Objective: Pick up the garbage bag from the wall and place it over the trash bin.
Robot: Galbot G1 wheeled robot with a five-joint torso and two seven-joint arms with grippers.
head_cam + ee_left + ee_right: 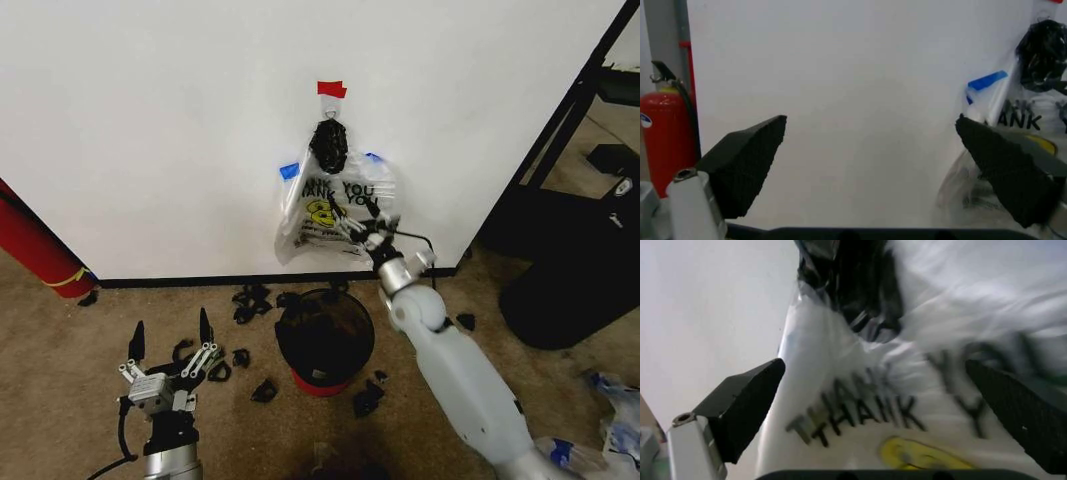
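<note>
On the white wall (150, 120), under red tape (331, 89), hangs a bunch of plastic. A small black knotted bundle (329, 145) sits on top of a clear "THANK YOU" bag (335, 205). The garbage bag (289, 171) shows as thin plastic with blue patches at that bag's edges, and its blue patch (987, 82) appears in the left wrist view. My right gripper (360, 228) is open at the hanging bags' lower part, with the printed bag (873, 405) just beyond its fingers. The trash bin (323, 335), black with a red base, stands directly below. Low on the left, my left gripper (170, 340) stays open.
A red fire extinguisher (35, 250) leans at the far left. Black scraps (250, 300) litter the carpet around the bin. A large black rounded object (580, 270) and a black frame post (560, 130) stand at the right. Crumpled plastic (610, 420) lies at the lower right.
</note>
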